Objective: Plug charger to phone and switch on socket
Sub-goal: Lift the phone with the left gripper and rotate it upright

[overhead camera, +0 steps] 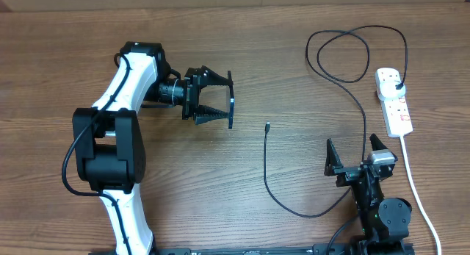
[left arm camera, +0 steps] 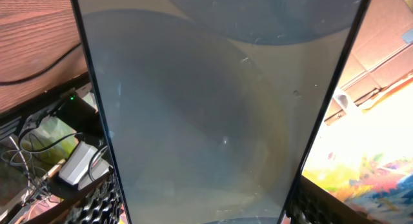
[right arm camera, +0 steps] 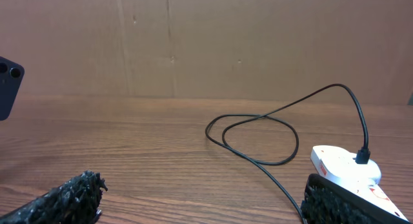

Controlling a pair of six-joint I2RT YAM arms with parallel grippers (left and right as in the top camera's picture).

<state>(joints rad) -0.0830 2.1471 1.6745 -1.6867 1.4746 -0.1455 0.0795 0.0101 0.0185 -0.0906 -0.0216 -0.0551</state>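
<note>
My left gripper is shut on the phone, holding it by its long edges, on edge above the table. In the left wrist view the phone's dim glass face fills the space between the fingers. Its dark back corner with lenses shows in the right wrist view. The charger cable lies looped on the table, its small tip free at the centre. Its black plug sits in the white socket at the right. My right gripper is open and empty, just left of the socket.
The socket's thick white cord runs down the right side to the table's front edge. The cable's far loop lies behind the socket. A cardboard wall stands at the back of the wooden table.
</note>
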